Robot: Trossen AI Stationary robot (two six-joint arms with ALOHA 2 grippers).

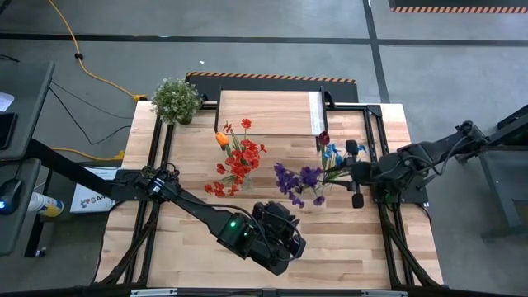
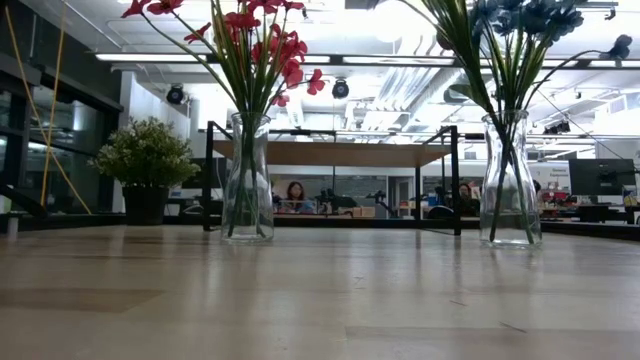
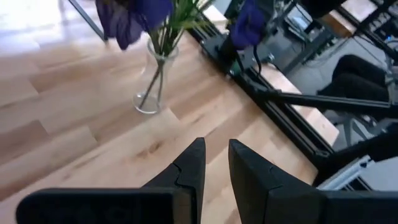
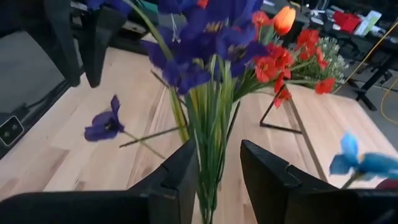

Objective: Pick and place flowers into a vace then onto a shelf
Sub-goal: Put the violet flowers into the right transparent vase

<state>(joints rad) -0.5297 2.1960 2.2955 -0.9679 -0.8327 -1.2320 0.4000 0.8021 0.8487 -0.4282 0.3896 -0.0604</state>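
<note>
We see the purple flowers [image 1: 299,180] in a glass vase [image 2: 510,182] at table centre, with the right gripper [image 4: 214,171] at their three o'clock, fingers apart around the green stems [image 4: 208,127]. The red flowers [image 1: 238,163] stand at their nine o'clock, the shelf [image 1: 268,111] at twelve; the left gripper [image 3: 216,165] hovers at six, fingers slightly parted, gripping nothing

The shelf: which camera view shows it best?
The high view: the shelf shows whole from above, plank top and white strip, between the potted plant and the flowers. The low view shows only its edge and black legs. The right wrist view catches a leg; the left wrist view shows a bit of its black frame.
</note>
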